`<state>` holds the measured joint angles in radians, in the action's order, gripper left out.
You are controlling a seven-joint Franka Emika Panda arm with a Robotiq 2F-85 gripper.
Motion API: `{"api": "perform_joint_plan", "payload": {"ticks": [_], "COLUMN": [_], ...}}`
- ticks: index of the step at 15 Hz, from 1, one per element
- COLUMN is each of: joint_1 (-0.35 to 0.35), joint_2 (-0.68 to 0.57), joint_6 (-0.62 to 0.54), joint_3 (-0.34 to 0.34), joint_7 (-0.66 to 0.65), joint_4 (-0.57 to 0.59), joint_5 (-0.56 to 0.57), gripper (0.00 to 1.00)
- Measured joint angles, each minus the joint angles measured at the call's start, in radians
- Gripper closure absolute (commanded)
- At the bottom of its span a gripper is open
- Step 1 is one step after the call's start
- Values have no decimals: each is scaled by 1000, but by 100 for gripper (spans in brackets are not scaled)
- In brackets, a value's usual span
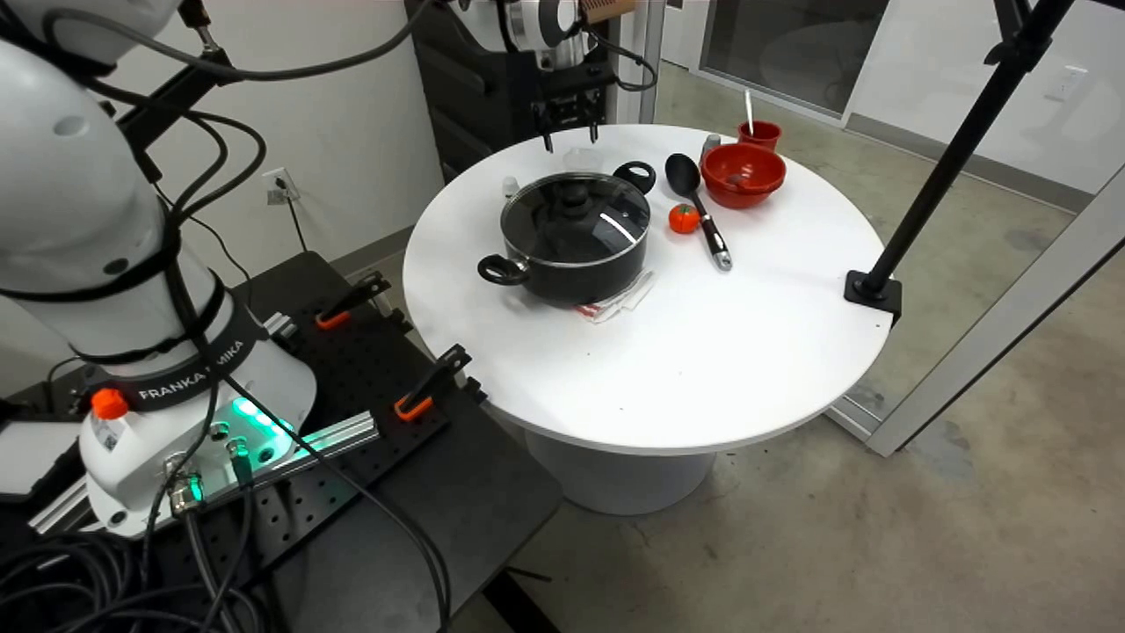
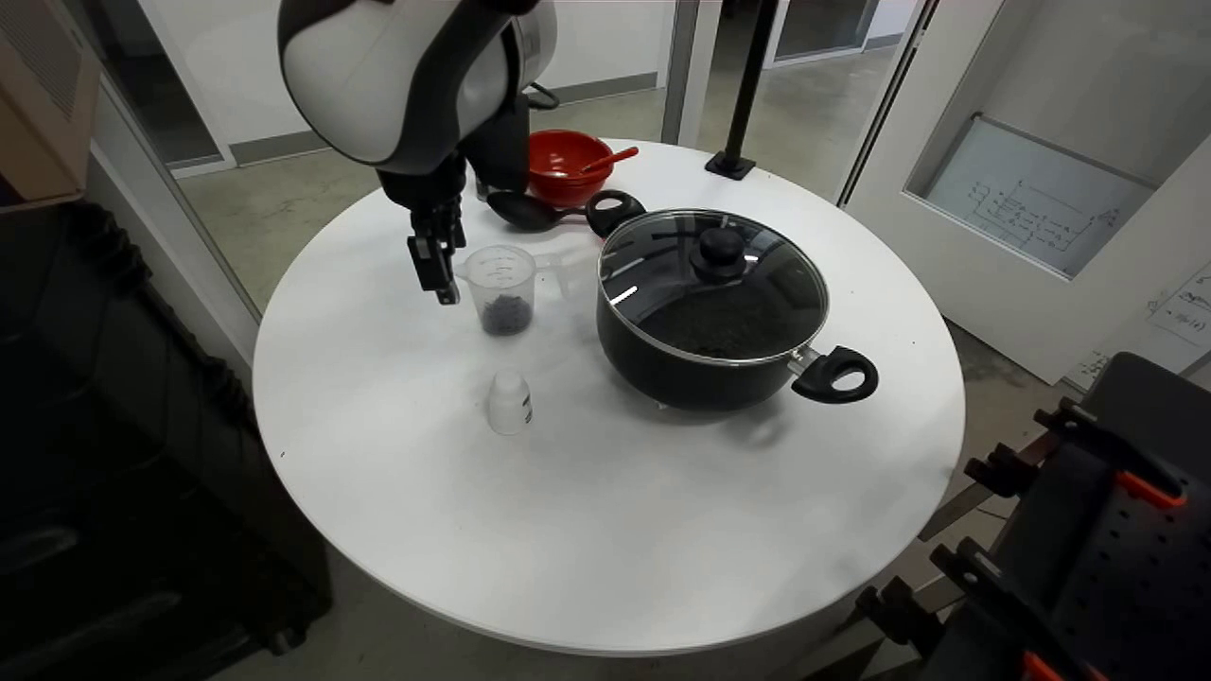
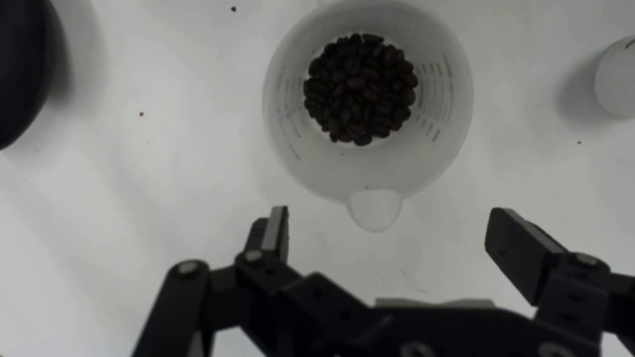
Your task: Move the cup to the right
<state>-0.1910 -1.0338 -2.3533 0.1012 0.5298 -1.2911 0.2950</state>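
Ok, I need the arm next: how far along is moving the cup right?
Done: the open gripper looks positioned near the clear cup. In hand: nothing; the fingers stand apart. Left: likely gripping the cup, moving it right and releasing, unless already moved, which I can't tell.

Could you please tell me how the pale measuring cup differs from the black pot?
The cup has a pale, see-through wall, whereas the pot has a black one. The cup is much smaller than the pot. The cup is open at the top, showing dark beans inside, while the pot is covered by a lid. Both are round and stand upright.
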Motion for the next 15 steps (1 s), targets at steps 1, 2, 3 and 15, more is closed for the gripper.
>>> {"api": "perform_joint_plan", "payload": {"ticks": [1, 2, 3, 15], "joint_1": [1, 1, 1, 14], "joint_2": [6, 12, 17, 120], "joint_6": [-4, -9, -16, -90], "joint_3": [-2, -5, -8, -27], "joint_7": [-5, -10, -17, -59], "joint_4": [-18, -36, -52, -215], "joint_5": [0, 0, 1, 11], "gripper": [0, 0, 0, 0]}}
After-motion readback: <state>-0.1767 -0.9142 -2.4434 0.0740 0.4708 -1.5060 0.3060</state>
